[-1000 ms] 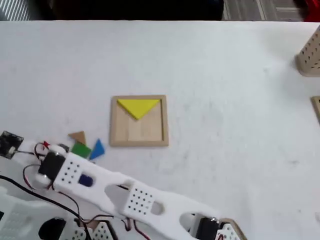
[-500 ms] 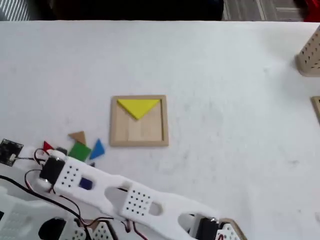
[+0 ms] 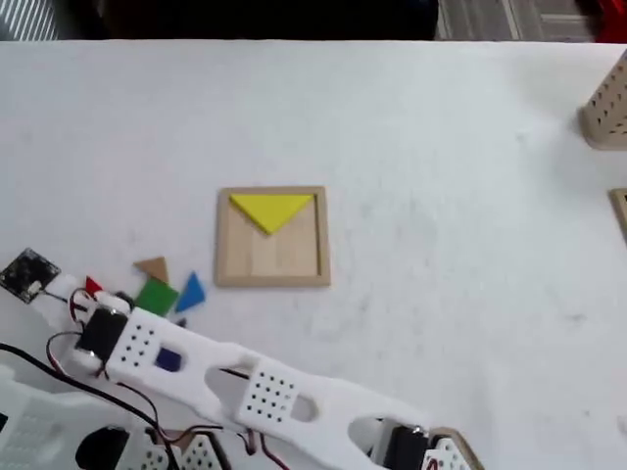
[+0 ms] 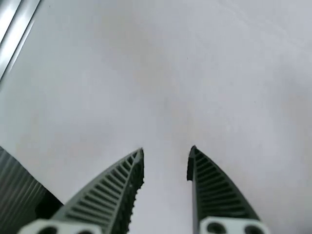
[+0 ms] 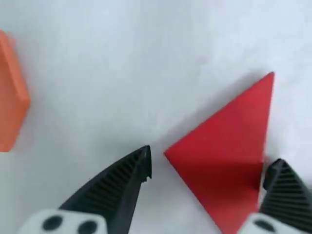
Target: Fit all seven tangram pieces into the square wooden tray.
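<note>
Square wooden tray (image 3: 279, 262) is lying at mid-table, with a yellow triangle (image 3: 271, 210) sitting inside it against the far edge. To the tray's left, a tan triangle (image 3: 153, 267), a green square (image 3: 157, 295) and a blue triangle (image 3: 191, 292) are lying clustered on the white table (image 3: 441, 147). The right gripper (image 5: 209, 161) is straddling the red triangle (image 5: 229, 146), fingers spread and released; an orange piece (image 5: 12, 92) is lying apart from it. The left gripper (image 4: 166, 151) is hanging over bare table, fingers likewise parted, grasping nothing.
</note>
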Controlling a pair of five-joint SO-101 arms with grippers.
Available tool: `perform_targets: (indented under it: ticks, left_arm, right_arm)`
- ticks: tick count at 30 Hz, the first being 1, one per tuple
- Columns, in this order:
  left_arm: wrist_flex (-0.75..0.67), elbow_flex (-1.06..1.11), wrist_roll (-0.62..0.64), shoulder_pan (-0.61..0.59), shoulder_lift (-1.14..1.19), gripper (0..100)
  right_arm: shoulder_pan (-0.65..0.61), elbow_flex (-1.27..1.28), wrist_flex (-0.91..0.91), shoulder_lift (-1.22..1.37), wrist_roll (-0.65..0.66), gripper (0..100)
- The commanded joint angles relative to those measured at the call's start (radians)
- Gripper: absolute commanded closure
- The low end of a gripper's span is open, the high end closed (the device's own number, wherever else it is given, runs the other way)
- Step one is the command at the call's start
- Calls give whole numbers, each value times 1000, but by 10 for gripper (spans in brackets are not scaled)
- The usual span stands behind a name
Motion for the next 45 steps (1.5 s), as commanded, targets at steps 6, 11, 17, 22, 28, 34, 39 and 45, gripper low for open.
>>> perform_targets:
  ticks: [6,11,17,22,28,34,39,45]
  left_arm:
    - [3,-58,-12,-1,-19,838]
    - [3,-58,-12,-1,-19,838]
    - [3,-58,-14,-1,-19,838]
    - [3,-58,-14,-1,-19,838]
    - [8,-58,-12,-1,-19,838]
    - [9,-58,-12,-1,-19,838]
    - [9,-57,-12,-1,-19,838]
    - [11,-57,-11,1,-19,838]
  right_arm:
    - [18,-21,7,4,-18,765]
    - [33,-21,7,4,-18,813]
    - [35,-21,7,4,-18,803]
    - [31,-43,-8,-10,-46,800]
    - [25,-55,-21,-16,-262,703]
    - [-2,-51,-28,-16,-338,618]
    - [13,-51,-97,38,-338,623]
    - [48,-51,-168,67,-339,723]
